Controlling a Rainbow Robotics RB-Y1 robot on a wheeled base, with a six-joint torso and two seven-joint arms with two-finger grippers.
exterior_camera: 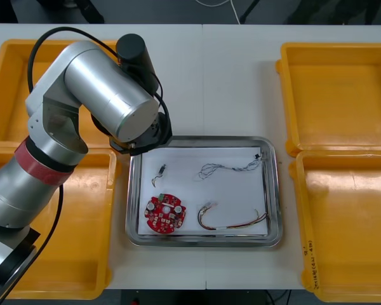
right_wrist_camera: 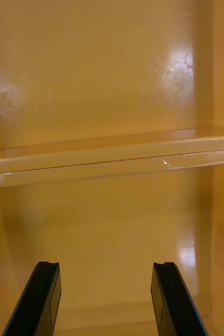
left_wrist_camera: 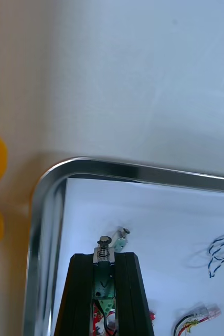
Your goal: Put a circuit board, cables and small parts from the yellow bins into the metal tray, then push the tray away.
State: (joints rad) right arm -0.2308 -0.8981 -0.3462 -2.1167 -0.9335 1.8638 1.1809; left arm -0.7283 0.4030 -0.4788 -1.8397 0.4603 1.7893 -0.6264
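Circuit board point(exterior_camera: 165, 214), two cables point(exterior_camera: 232, 167), two small parts point(left_wrist_camera: 122, 239), one in left claw point(left_wrist_camera: 104, 256).

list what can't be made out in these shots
- Left gripper: in the front view the left arm covers it. The left wrist view shows it shut on a small metal part, its kind too small to tell.
- Left yellow bins: the arm hides much of their floors in the front view.
- Right gripper: open over a yellow bin; which one cannot be told.

Table point(exterior_camera: 222, 82) holds 4 yellow bins point(exterior_camera: 336, 95), 1 metal tray point(exterior_camera: 209, 139).
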